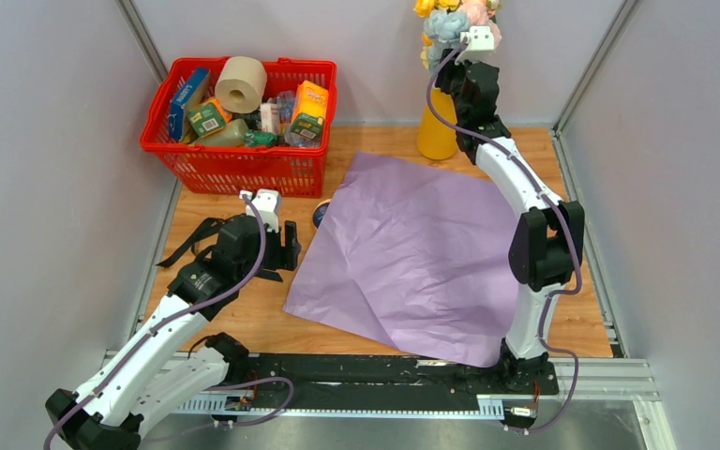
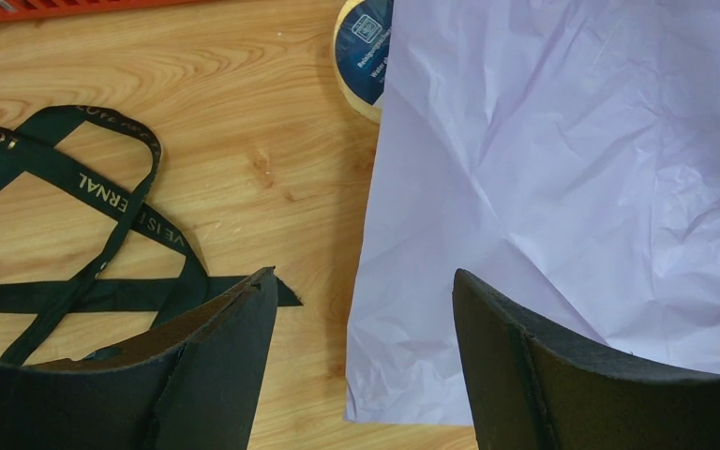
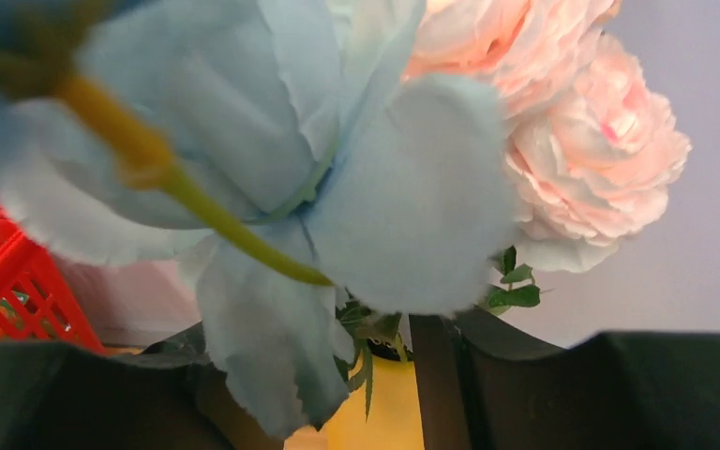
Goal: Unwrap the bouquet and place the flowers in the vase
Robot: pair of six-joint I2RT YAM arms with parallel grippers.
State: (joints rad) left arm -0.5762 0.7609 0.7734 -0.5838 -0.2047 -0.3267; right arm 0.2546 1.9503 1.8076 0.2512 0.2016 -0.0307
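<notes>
Pincer on the right arm (image 3: 309,347) is up high at the far right of the worktop (image 1: 244,319), right in the flowers (image 1: 455,19). Pale blue petals and green leaves hang between its two fingers, but I cannot tell if it squeezes a stem or just sits loose around it. The pink, yellow and blue blooms stand right over the yellow vase (image 1: 436,131), and their leaves reach down to its top. The vase stands upright at the far edge, just past the far corner of the lilac paper (image 1: 412,253).

The paper lies spread out flat and wrinkled in the middle of the worktop. The left pincer (image 2: 366,375) hangs well above the worktop at the paper's left edge with its fingers spread wide and nothing between them. A black ribbon (image 2: 103,187) lies loose on the wood to its left. A roll of tape (image 2: 361,47) peeks out from under the paper's far left edge. A red basket (image 1: 234,169) full of things sits at the far left.
</notes>
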